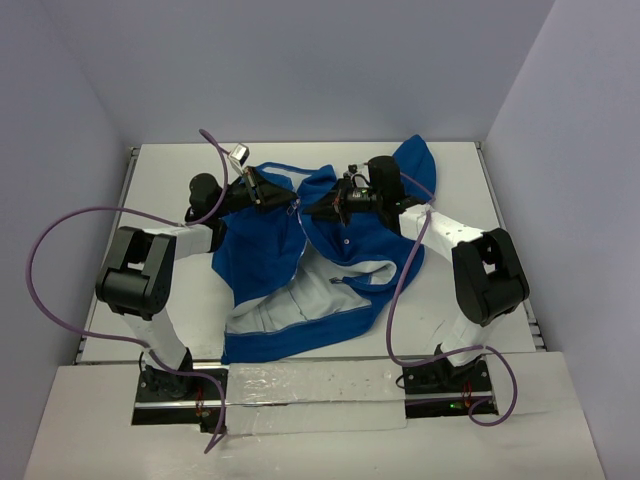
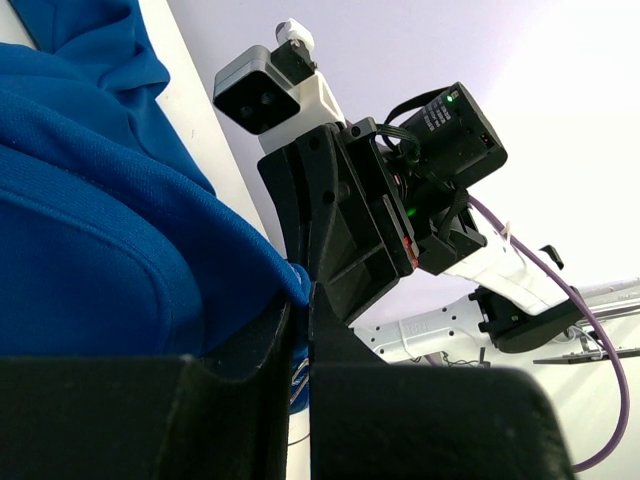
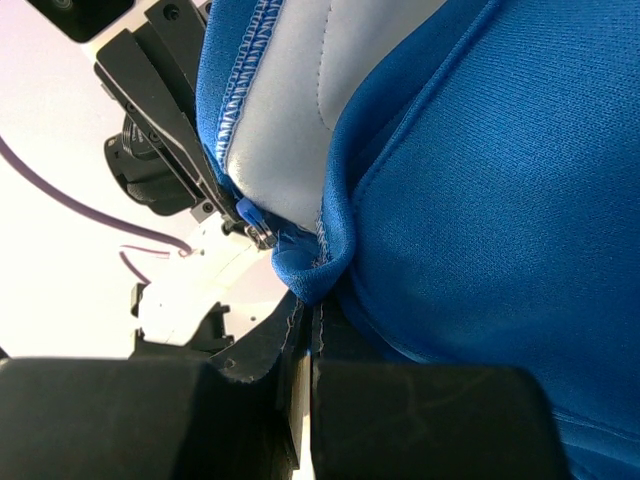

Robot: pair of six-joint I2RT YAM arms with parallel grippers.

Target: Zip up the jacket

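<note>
The jacket (image 1: 265,265) lies across the middle of the table (image 1: 150,180). My left gripper (image 1: 272,195) comes at its far part from the left and my right gripper (image 1: 320,212) from the right. Their tips sit near each other, each with a fold of the cloth pinched between its fingers. The spread-apart front lies toward the table's near edge, and one flap lies behind my right gripper, at the far right.

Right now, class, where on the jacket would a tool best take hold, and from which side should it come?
Take the jacket by its thin stitched front edge, coming from the open side, jaws across the hem: it is flat and stands clear of the bulkier cloth. The right tool pinches it there.
</note>
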